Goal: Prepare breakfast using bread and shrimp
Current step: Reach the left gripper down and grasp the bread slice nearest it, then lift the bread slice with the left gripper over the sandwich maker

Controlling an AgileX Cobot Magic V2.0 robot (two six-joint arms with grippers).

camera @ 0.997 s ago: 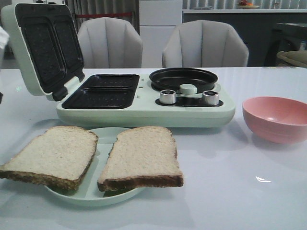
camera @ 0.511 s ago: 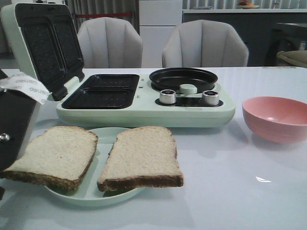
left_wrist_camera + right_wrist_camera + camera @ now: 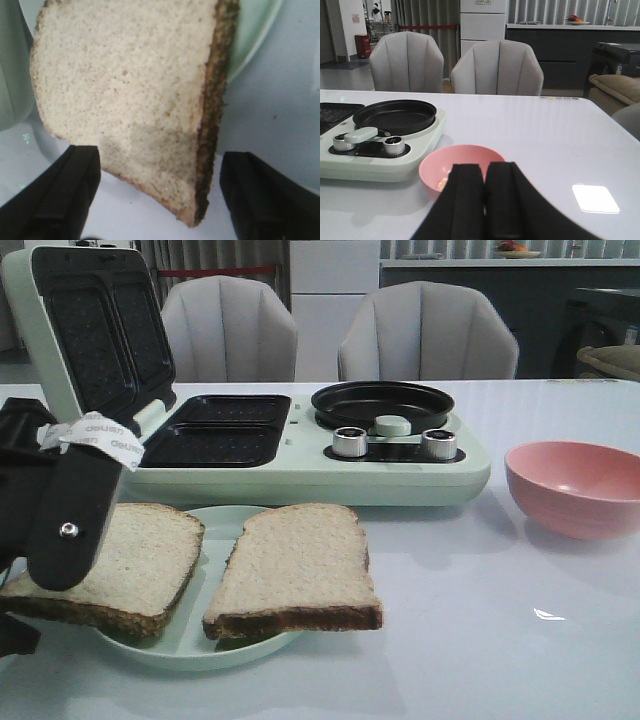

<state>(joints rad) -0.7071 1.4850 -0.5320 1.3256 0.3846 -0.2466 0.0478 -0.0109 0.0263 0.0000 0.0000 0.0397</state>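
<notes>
While the left gripper [image 3: 160, 200] hangs over the left-hand slice of bread [image 3: 110, 565] at the lower left of the front view, its fingers [image 3: 55, 200] stand wide apart and hold nothing — the wrist view shows one dark finger on each side of the slice's near corner, the crust edge between them. That slice and the second slice [image 3: 295, 565] lie side by side on a pale green plate [image 3: 215, 525] at the lower centre, both overhanging its rim. Behind them, across the middle of the frame, sits the breakfast maker [image 3: 300, 475] with its lid propped open at the upper left and its two dark grill wells [image 3: 215, 430] bare.

Several things could go wrong from here. Bread is soft, so a hard squeeze would likely crush or tear the slice, and a pinch on one corner alone could let it droop and fold as it lifts. Since the slice hangs past the rim, a downward push might tip the plate or drag it sideways into the neighbouring slice. A shallow closure could also slide off the crust and leave the bread behind.

The right gripper [image 3: 485, 200] appears closed on something, with its fingers slightly apart, low in its wrist view in front of the pink bowl [image 3: 460, 167], where a small orange piece — probably the shrimp [image 3: 441, 184] — shows inside.
</notes>
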